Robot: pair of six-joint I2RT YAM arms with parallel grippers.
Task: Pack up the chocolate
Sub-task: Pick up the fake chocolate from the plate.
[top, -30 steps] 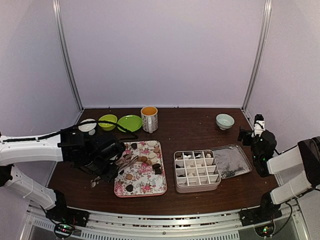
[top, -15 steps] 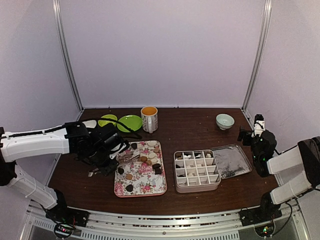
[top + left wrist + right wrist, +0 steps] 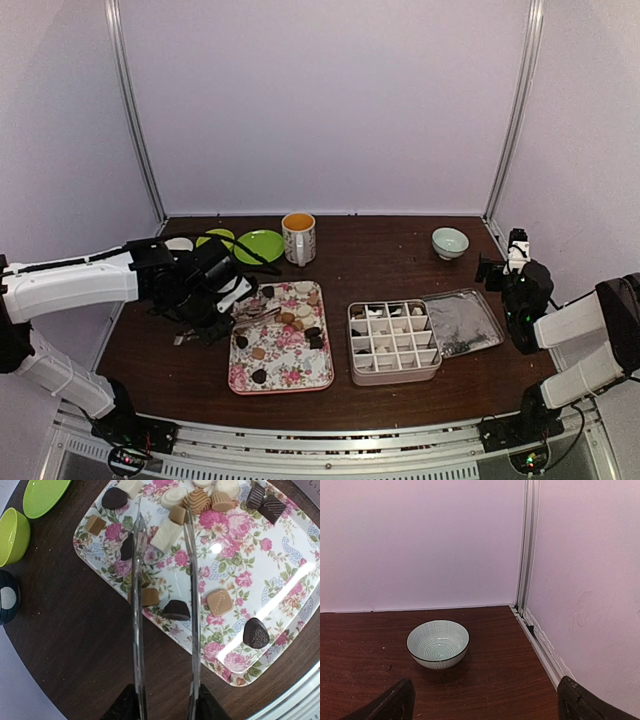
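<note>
Metal tongs (image 3: 138, 630) hang low over a floral tray (image 3: 280, 565), clamped in the left hand (image 3: 162, 711), which presses on the two arms from outside. The arms themselves stand apart, their tips reaching in among the chocolates (image 3: 219, 602) at the tray's far end. More than a dozen dark, tan and white pieces are scattered across the tray, most of them toward its far edge. A white block lies between the tong arms near the tips and a dark rounded piece lies between them nearer the hand; whether the metal touches either cannot be told. The tray sits left of the surface's middle, toward the near edge. Just beside it on the right, with a gap between, stands a divided box (image 3: 395, 377) in which several compartments hold small dark and white pieces, and a silvery lid (image 3: 462, 322) lies against the box's right side. Along the far edge, toward the left corner, stand a mug (image 3: 298, 238), a green plate (image 3: 260, 246) and a green bowl (image 3: 12, 535). The right hand (image 3: 484, 687) is raised at the right edge of the surface, fingers spread wide and gripping nothing — it faces a pale ribbed bowl (image 3: 438, 643) near the far right corner.
</note>
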